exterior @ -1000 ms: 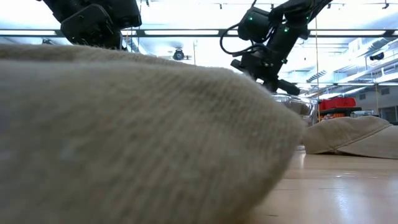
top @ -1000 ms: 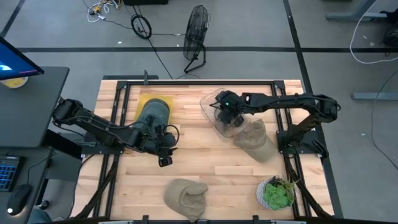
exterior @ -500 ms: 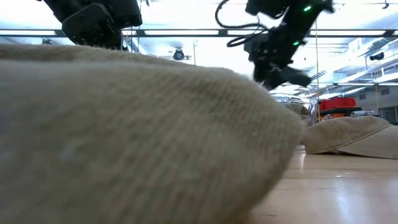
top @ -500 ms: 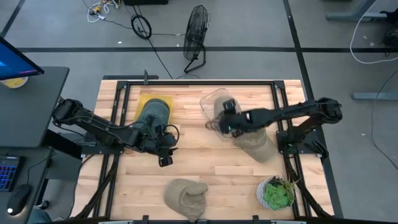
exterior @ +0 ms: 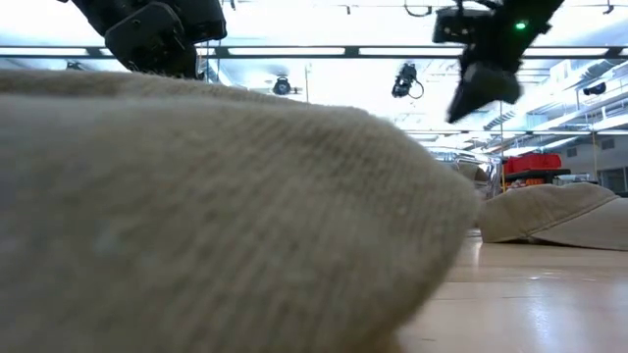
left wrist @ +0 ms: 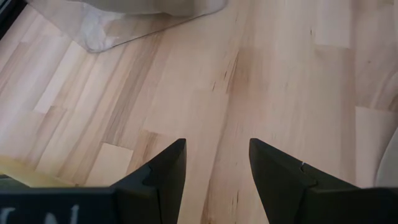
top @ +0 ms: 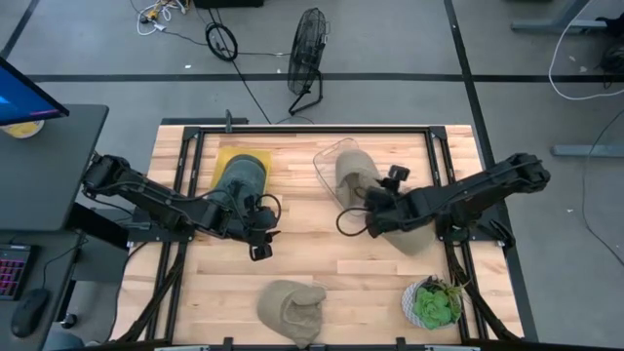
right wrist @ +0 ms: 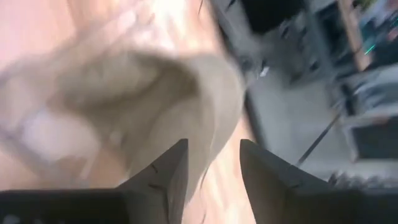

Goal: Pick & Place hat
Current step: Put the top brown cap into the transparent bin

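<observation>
In the high view a beige hat lies inside a clear container at the table's far middle. A second beige hat lies on the wood to its right and also shows in the low view. A third beige hat rests at the near edge and fills the low view. A grey-green hat sits on a yellow mat. My right gripper hangs open above the table between the container and the second hat. My left gripper is open over bare wood.
A potted plant stands at the near right corner. A black frame runs along the table's edges. A loop of cable hangs by my right gripper. Bare wood lies in the middle of the table.
My right gripper has drawn back from over the clear container toward the table's right and near side, and has risen in the low view. The beige hat stays lying in the container.
</observation>
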